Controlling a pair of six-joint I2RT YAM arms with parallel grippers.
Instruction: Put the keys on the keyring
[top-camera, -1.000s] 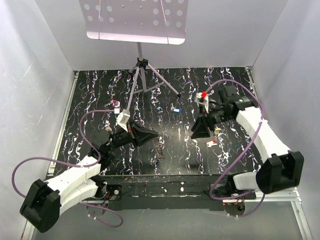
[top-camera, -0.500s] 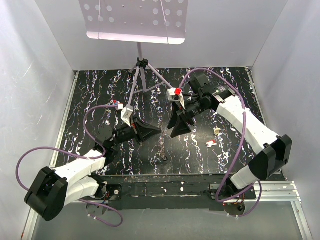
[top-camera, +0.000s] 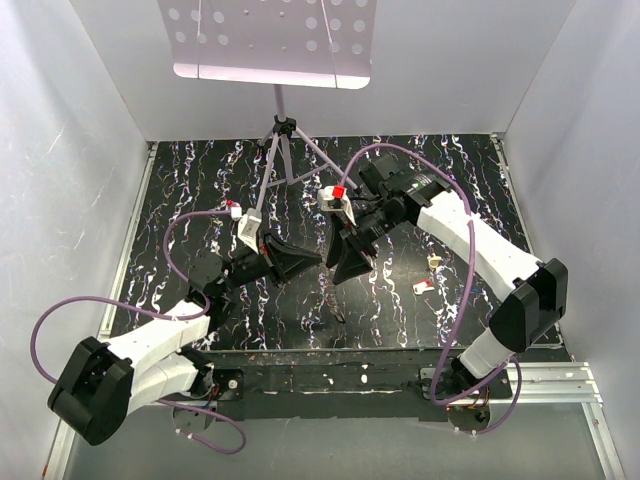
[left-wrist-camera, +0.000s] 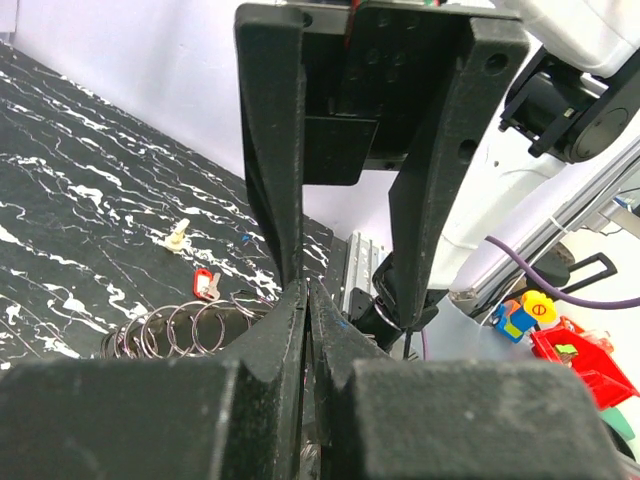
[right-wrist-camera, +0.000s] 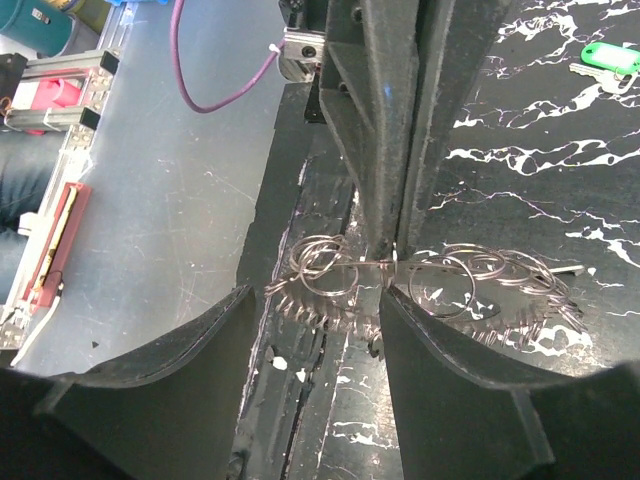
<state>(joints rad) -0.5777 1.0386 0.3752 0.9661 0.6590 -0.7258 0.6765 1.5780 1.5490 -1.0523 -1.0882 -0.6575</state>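
The keyring is a thin grey ring fringed with small metal loops. It hangs well above the mat, and my left gripper is shut on its rim. In the top view the keyring shows as a faint glint below the two grippers. My right gripper faces the left one tip to tip, open, with its fingers on either side of the ring and nothing in them. A red key and a cream key lie on the mat to the right. A green key lies further off.
A music stand's tripod stands at the back of the mat, with its perforated tray overhead. White walls close in the left, right and back sides. Purple cables loop off both arms. The table's near edge lies below the ring.
My right arm has swung left from the right side of the mat and now faces the left gripper. The left gripper stayed shut on the keyring and moved only slightly.
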